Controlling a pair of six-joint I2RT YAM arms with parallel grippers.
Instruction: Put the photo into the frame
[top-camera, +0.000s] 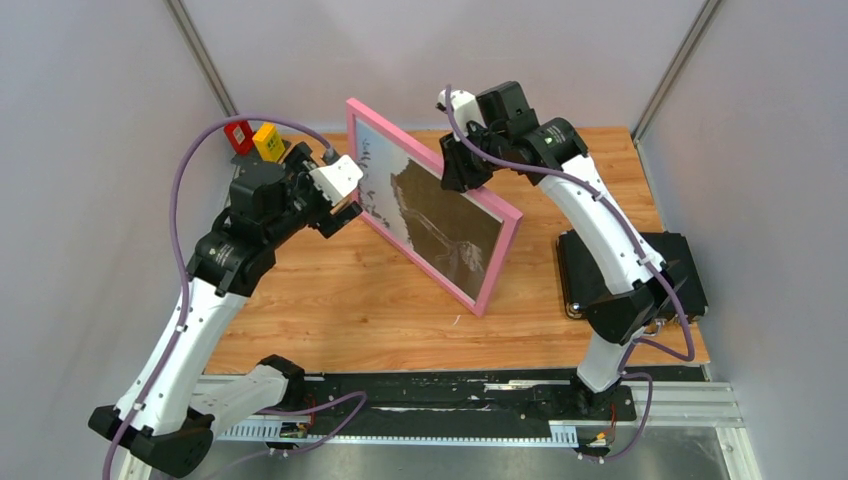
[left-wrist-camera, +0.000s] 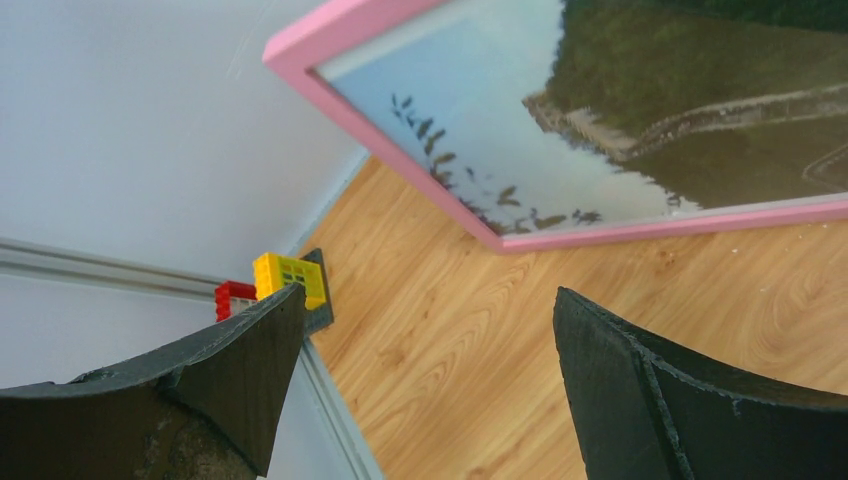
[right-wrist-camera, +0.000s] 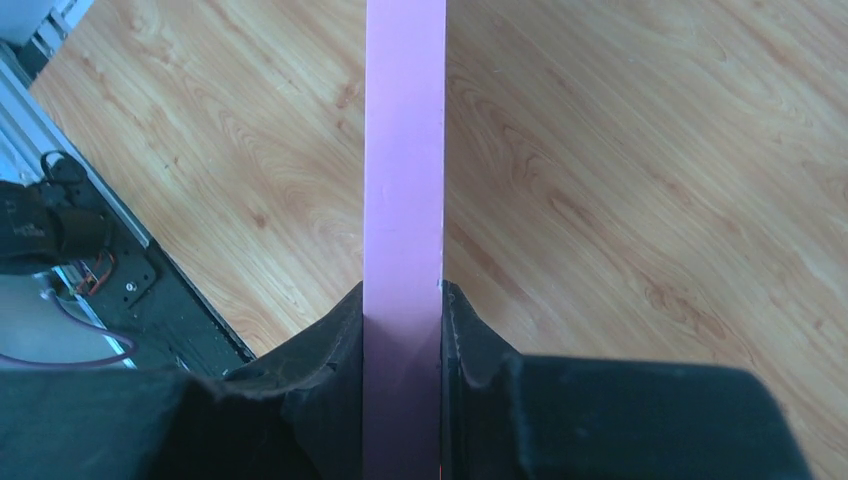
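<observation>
Risks first. The frame (top-camera: 500, 255) hung tilted above the table (top-camera: 330, 300), with only one pinch at the top rail holding it up. With one narrow grip on a long thin rail, the frame could pivot between the pads and swing. If the pinch eased, the frame could drop onto the table.

The photo (top-camera: 440, 215) showed through the pane, hills and pale sky, so it lay inside the frame. The back face was hidden in every view, so I could not tell whether it was seated flat or backed. If unbacked, tipping the frame rearward could let the print drop out.

The left gripper (top-camera: 347, 197) was near the frame's left end. A stray move there could knock that corner and twist the frame in the right's hold. A black case (top-camera: 680, 260) lay on the table's right side beneath the right arm. Laying the frame down that way would land it on the case.

Pose:
- **Right arm:** It reached up and forward, with the right gripper (top-camera: 462, 172) over the top rail. The jaws were clamped on the pink edge, a pad on each face, as the wrist view showed plainly.
- **Left arm:** It arched forward from its base. The jaws were spread wide with nothing between them, clear of the frame. Its wrist view showed bare wood and the frame's corner beyond the fingertips (left-wrist-camera: 240, 350).
</observation>
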